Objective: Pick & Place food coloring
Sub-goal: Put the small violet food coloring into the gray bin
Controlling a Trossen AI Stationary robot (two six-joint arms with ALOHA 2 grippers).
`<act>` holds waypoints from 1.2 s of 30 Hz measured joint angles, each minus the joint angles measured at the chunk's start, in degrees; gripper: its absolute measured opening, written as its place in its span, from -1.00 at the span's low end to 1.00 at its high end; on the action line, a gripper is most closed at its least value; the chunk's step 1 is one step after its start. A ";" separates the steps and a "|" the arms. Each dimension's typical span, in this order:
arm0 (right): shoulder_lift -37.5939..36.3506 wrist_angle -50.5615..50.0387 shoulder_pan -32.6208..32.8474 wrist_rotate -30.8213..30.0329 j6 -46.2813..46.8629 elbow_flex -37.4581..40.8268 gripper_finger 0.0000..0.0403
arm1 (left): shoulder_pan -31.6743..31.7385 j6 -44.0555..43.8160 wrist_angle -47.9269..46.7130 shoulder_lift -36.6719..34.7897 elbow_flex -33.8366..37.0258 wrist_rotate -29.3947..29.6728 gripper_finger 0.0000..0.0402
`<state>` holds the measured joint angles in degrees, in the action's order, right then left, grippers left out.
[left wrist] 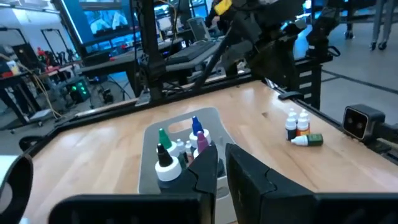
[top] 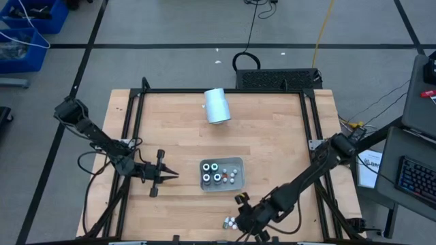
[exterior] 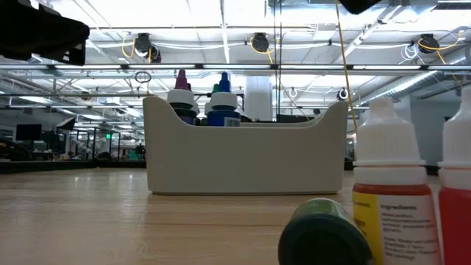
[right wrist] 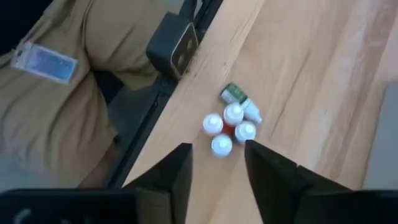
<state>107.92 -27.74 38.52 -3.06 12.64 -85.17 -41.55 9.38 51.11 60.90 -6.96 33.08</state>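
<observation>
White-capped food coloring bottles [right wrist: 227, 127] sit in a small cluster on the wooden table [top: 272, 136] near its front edge: four upright and touching, one green bottle [right wrist: 239, 99] lying on its side against them. In the low view the lying green one is closest, with a red-orange bottle [exterior: 390, 195] upright beside it. More bottles stand in the grey tray [top: 221, 175] at table centre, with blue, purple and green tips showing over its wall. Cluster and tray are apart.

Right gripper [right wrist: 217, 168] hangs directly above the cluster, fingers apart, nothing between them, not touching any bottle. Left gripper [top: 170, 175] is well above the table just left of the tray, pointing at it; a narrow gap shows between its fingers [left wrist: 205, 171] and nothing is held.

Pale cylinder [top: 217, 105] stands upright toward the table's back, well apart from the tray. A person in tan clothing with a badge [right wrist: 46, 62] stands beyond the front edge, seen in the right wrist view.
</observation>
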 joint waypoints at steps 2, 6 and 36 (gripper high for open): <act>0.95 2.15 0.02 -1.38 0.19 -0.02 -0.24 | 0.03 0.72 0.02 0.02 0.00 -0.02 -0.79; 2.82 4.11 0.08 -1.54 0.20 -0.02 -0.19 | 0.03 1.78 0.09 0.02 0.00 -0.02 -0.79; 6.03 9.99 2.06 -6.25 2.32 4.83 -0.21 | 0.03 2.15 0.18 0.02 0.00 -0.04 -0.79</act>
<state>113.95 -17.75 40.58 -9.31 14.96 -80.33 -41.52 11.53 51.29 60.93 -6.96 33.04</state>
